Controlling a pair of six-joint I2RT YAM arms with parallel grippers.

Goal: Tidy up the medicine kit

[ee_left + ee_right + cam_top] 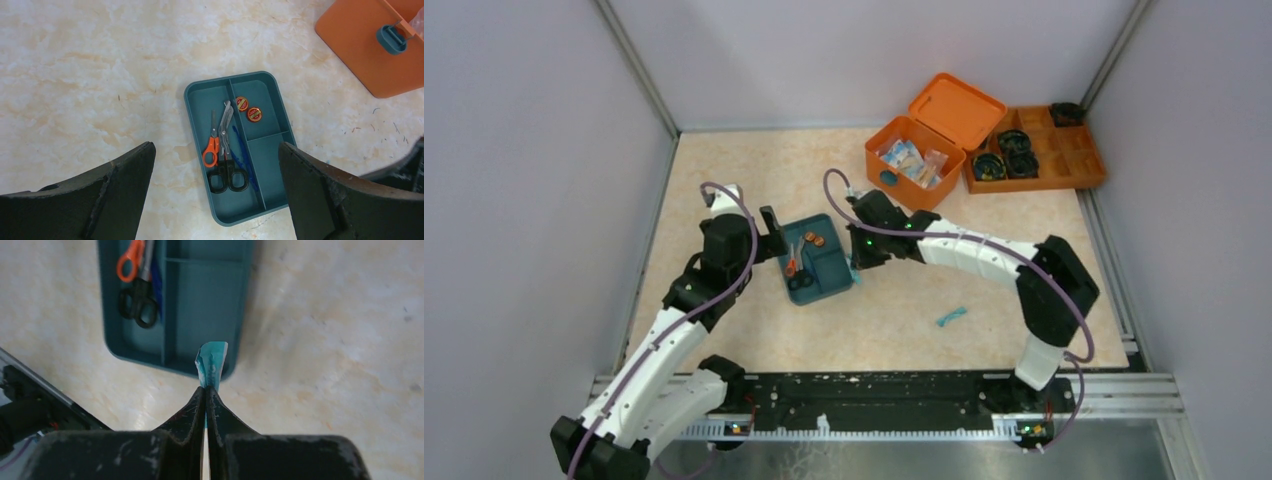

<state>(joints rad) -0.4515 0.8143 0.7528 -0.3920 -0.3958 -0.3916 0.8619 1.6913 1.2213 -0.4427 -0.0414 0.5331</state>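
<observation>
The left arm extended forward from its base, the left fingers [120, 190] spread wide and hovering above the tray [192, 102], which held scissors [220, 160] and two round discs [242, 103]. The right arm bent at the elbow and lay leftward over the tabletop [744, 170]. The right fingers [192, 412] were pressed together, pinching a teal strip [212, 362] at the tray's edge. The kit [906, 193] stood open at the back, right of centre, just behind the right gripper.
</observation>
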